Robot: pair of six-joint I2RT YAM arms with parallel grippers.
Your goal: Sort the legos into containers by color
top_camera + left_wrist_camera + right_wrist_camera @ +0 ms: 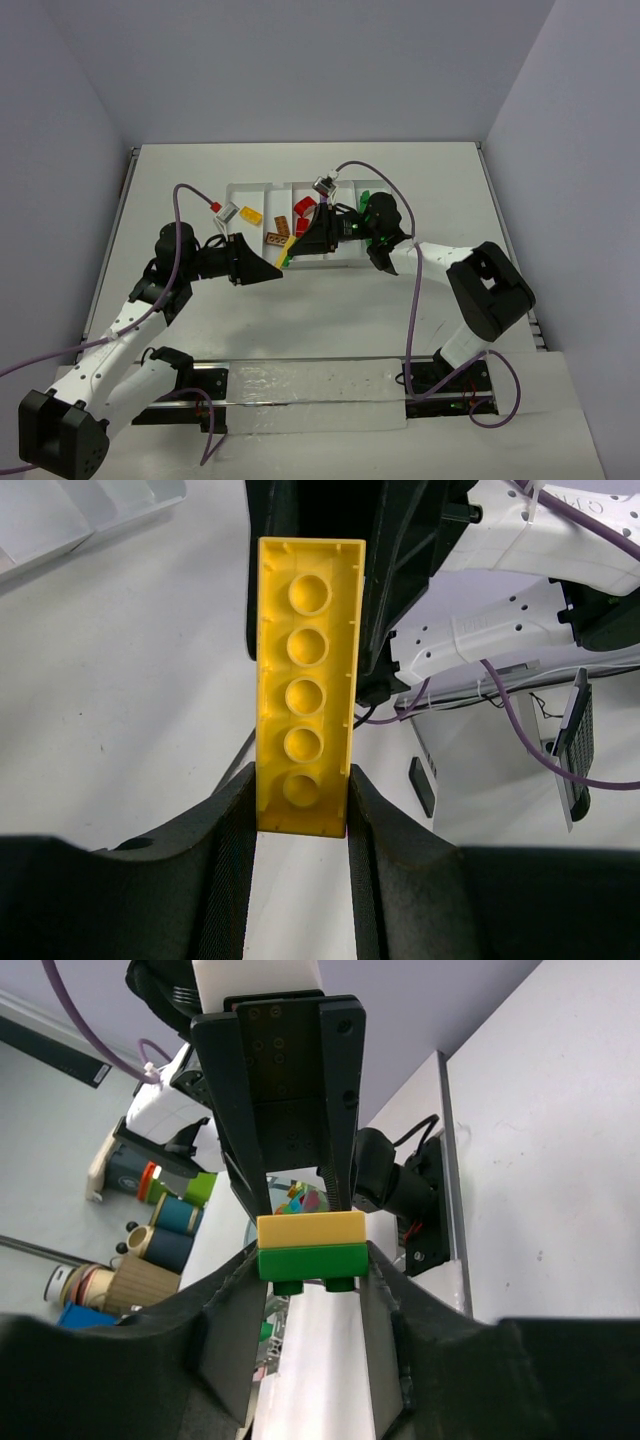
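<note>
The white table [330, 310] carries a white divided tray [250, 192] lying flat toward twelve o'clock from its middle.

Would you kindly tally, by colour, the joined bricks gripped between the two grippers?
yellow brick: 1
green brick: 1
Total: 2

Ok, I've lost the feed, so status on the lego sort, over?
Left tool shut on yellow-green stack. Right tool pinching its far end. More bricks in the tray. Nothing seen blocking.
</note>
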